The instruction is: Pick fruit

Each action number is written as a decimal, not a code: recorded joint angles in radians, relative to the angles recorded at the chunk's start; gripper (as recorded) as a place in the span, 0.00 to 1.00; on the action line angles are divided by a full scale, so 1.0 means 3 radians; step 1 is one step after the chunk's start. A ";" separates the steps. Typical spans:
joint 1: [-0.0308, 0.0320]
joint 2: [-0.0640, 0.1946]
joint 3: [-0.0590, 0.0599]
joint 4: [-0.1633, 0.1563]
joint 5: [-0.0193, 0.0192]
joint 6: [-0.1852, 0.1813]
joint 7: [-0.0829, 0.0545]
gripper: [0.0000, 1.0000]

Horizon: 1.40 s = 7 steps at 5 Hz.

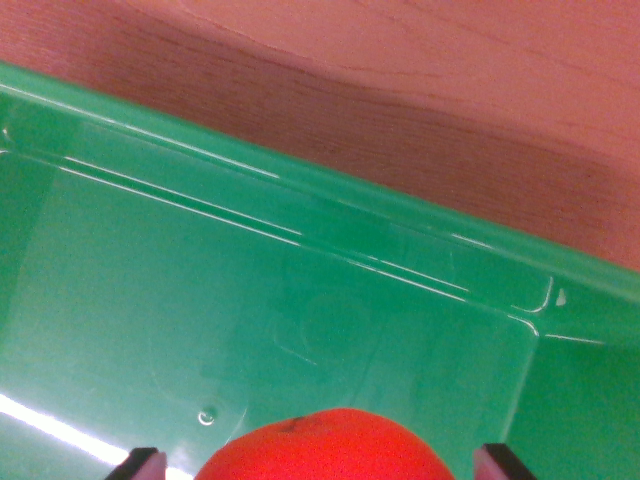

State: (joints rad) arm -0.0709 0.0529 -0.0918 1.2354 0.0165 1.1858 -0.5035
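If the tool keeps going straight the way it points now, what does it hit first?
Most likely the orange-red fruit, which sits between the two fingertips of the tool at the bottom edge of the wrist view. Behind it lies the floor of the green bin. Depth is hard to judge, and contact may already exist.

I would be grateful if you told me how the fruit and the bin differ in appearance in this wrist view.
The fruit is orange-red; the bin is green. The fruit is rounded with a matte skin, while the bin has flat, glossy walls with straight ridges and glare. The fruit shows only at the bottom edge, between the tips of the hand; the bin spans most of the frame. Both are cut off by the picture's edges.
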 joint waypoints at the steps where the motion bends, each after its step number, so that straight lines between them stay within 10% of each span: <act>1: 0.0002 -0.0053 -0.0002 0.0096 -0.0008 0.0149 0.0006 1.00; 7: 0.0008 -0.0194 -0.0007 0.0354 -0.0029 0.0548 0.0023 1.00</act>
State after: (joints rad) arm -0.0684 -0.0054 -0.0940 1.3417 0.0078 1.3501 -0.4965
